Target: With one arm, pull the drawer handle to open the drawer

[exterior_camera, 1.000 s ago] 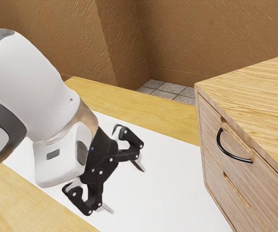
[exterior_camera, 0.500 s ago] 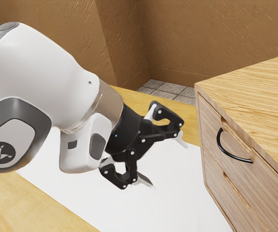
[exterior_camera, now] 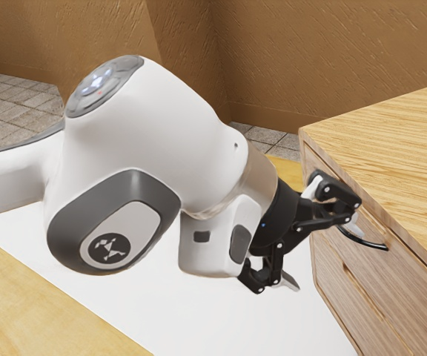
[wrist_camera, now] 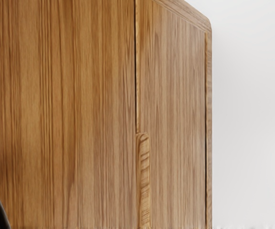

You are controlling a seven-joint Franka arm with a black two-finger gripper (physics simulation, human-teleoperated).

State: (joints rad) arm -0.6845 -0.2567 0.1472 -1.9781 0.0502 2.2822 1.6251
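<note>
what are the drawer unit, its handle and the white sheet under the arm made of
Drawer unit: looks like light wood or wood veneer with a matte finish, going by the long grain lines.
Handle: a thin black curved bar, probably metal or plastic; the look leaves it open.
White sheet: plain, flat and without texture; it could be paper, plastic or cloth.

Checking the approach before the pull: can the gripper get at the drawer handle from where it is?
Probably yes. The open gripper sits right by the black handle with nothing between them. It has not closed on it yet.
</note>
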